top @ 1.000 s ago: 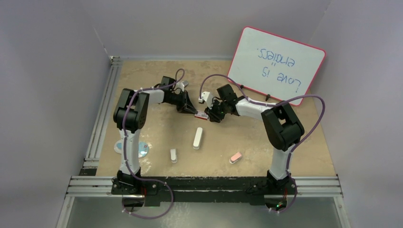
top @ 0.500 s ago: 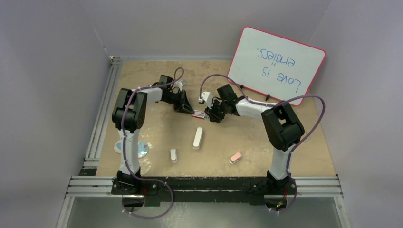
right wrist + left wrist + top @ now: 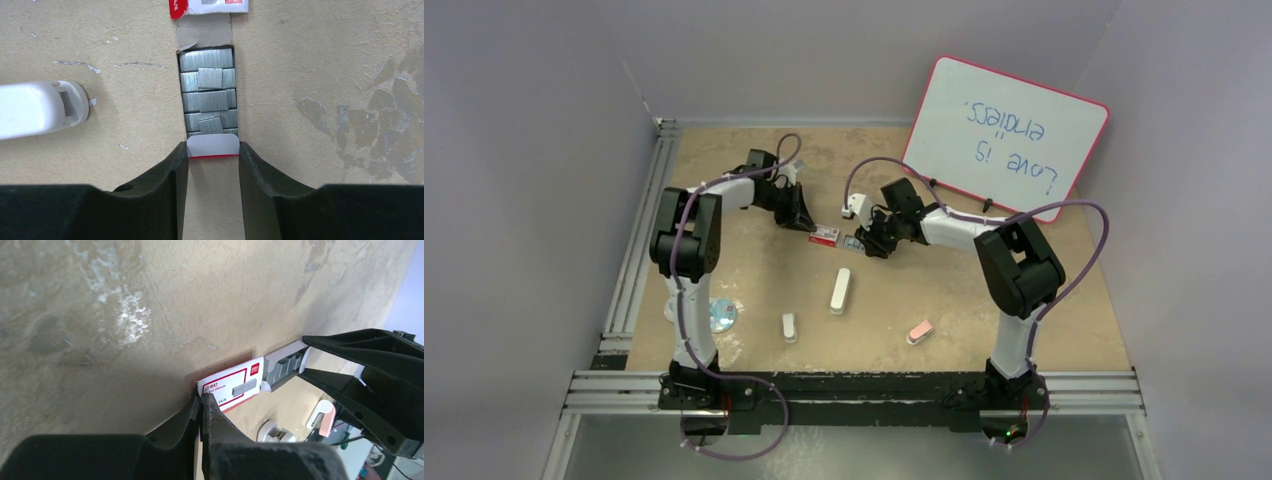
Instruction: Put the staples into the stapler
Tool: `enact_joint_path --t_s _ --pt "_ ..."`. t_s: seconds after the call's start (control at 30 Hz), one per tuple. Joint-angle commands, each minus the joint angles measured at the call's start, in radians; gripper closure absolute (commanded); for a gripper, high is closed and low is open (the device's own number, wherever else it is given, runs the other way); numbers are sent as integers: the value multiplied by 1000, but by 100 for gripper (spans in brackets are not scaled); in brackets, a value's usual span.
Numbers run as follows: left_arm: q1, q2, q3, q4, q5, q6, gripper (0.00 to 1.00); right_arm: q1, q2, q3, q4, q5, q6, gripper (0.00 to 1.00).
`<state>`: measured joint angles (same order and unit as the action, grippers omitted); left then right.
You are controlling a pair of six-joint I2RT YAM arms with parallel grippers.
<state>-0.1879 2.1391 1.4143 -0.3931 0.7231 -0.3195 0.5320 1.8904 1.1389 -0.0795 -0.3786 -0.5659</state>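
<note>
The red box sleeve with its white label is slid almost off its inner tray. The tray lies open on the table with several silvery staple strips in it. My left gripper is shut on the sleeve's near corner; from above it is left of the sleeve. My right gripper is shut on the tray's white end flap, and from above it is to the right. A long white stapler lies just in front, its open end beside the tray.
A small pink stapler-like piece and a small white one lie nearer the arm bases. A round bluish disc lies by the left arm. A whiteboard leans at the back right. A metal rail runs along the left table edge.
My left gripper has pulled the red sleeve to the left and back, baring the tray of staples. My right gripper has kept the tray in place.
</note>
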Motion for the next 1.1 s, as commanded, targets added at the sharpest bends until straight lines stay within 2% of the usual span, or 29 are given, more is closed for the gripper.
enact_joint_path --t_s 0.0,0.1,0.27,0.33,0.43,0.57,0.73,0.9,1.0,1.07 --pt "15 -49 51 -52 -145 89 100 1 -19 -20 -40 30 -25 66" --pt "15 -63 56 -61 -186 81 100 1 -16 -16 -35 32 -2 56" --pt "15 -110 48 -58 -211 44 76 -7 -28 -8 -16 35 73 43" --pt "15 -137 46 -58 -232 34 69 -14 -46 -10 -3 42 109 31" --pt "15 -184 39 -54 -257 16 62 -31 -97 -9 18 16 146 24" --pt "15 -260 26 -46 -297 -4 56 -40 -187 -11 53 43 190 22" --pt "15 -399 -3 -22 -340 -20 48 -41 -325 -19 135 168 292 25" --pt "15 -556 -66 23 -318 -40 36 -40 -372 39 142 346 581 29" --pt "15 -641 -102 23 -314 -49 28 -29 -348 57 120 601 767 26" --pt "15 -689 -124 18 -294 -52 21 -13 -314 73 34 679 864 28"
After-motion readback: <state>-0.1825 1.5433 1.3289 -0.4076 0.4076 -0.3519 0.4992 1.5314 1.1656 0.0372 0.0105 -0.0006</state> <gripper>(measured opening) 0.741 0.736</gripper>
